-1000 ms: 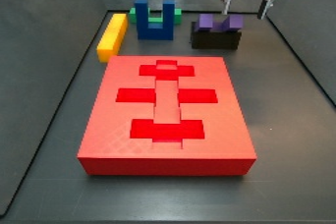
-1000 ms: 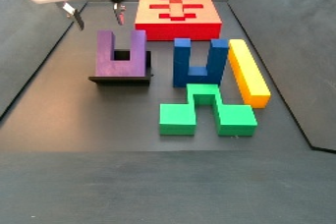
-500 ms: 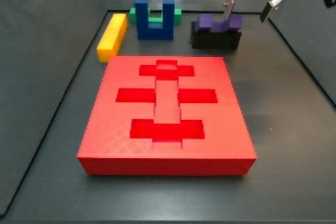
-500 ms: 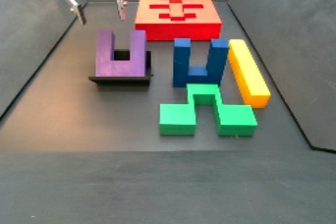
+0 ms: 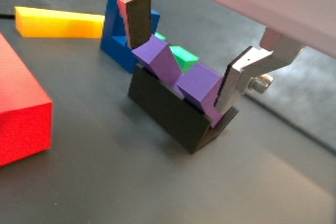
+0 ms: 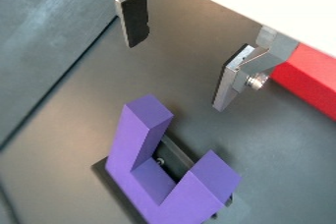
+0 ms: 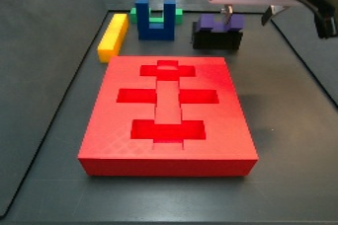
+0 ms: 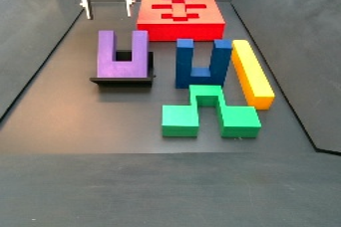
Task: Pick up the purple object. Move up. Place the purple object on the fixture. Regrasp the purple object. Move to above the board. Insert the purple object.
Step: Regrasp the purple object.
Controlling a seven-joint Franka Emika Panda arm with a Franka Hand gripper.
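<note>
While purple object rests, tool agape

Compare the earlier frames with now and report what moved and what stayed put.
The gripper, open and empty throughout, slid sideways to hang above and behind the purple object, which sits untouched on the fixture. Nothing was grasped or released. The board, blue block, yellow bar and green piece stayed put.
</note>
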